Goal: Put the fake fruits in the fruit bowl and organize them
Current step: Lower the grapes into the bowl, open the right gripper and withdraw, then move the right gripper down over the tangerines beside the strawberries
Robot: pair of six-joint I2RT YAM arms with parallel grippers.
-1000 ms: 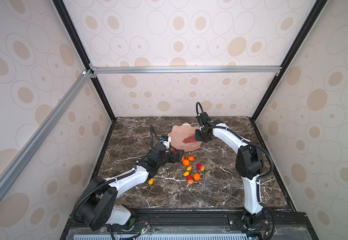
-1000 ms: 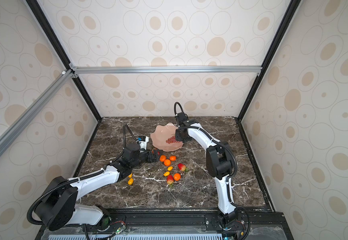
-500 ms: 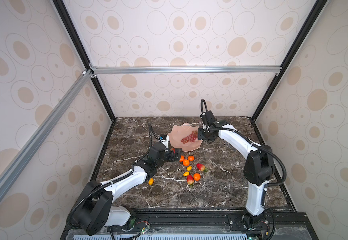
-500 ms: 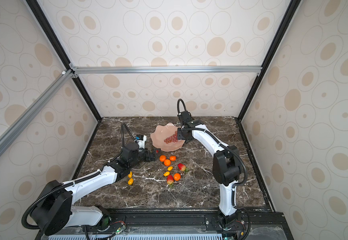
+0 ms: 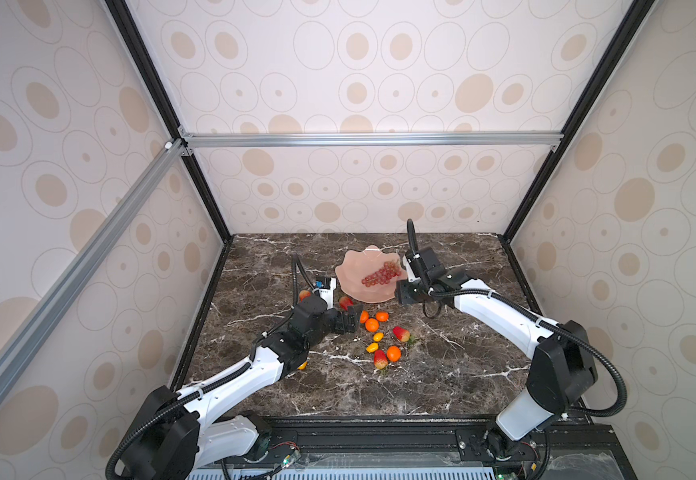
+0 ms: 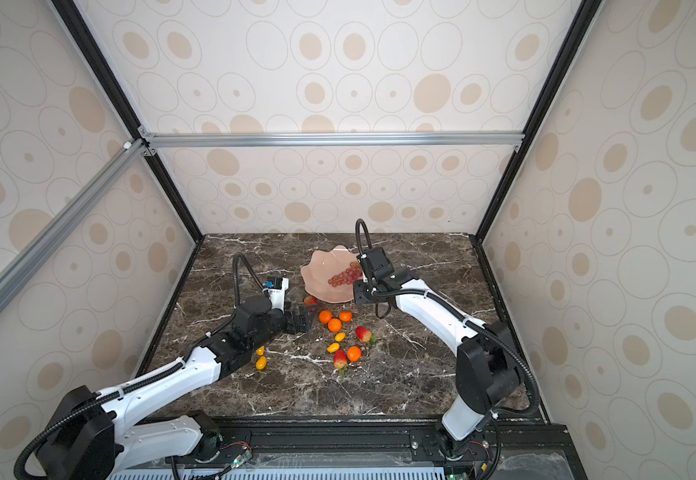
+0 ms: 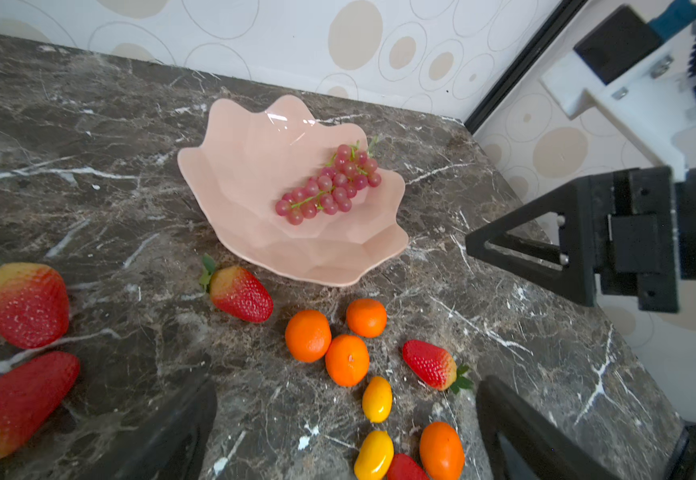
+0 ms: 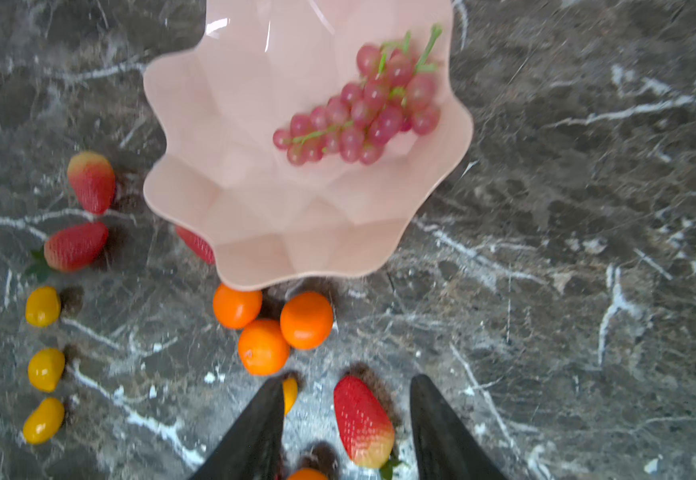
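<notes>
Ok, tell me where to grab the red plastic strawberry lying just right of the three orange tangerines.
I'd take the red plastic strawberry across its widest part, near the green cap, from straight above. It lies on its side, touching no other fruit, so both long flanks are free.

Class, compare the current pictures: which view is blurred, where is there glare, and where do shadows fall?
Right wrist view: slightly blurred, the grape bunch a little soft but the fruit bowl's rim clear; dark shadows hug the tangerines. Left wrist view: sharp, white glare streaks on the bowl's far rim, though the left gripper shows soft-edged fingers. Both top views: even, soft light.
</notes>
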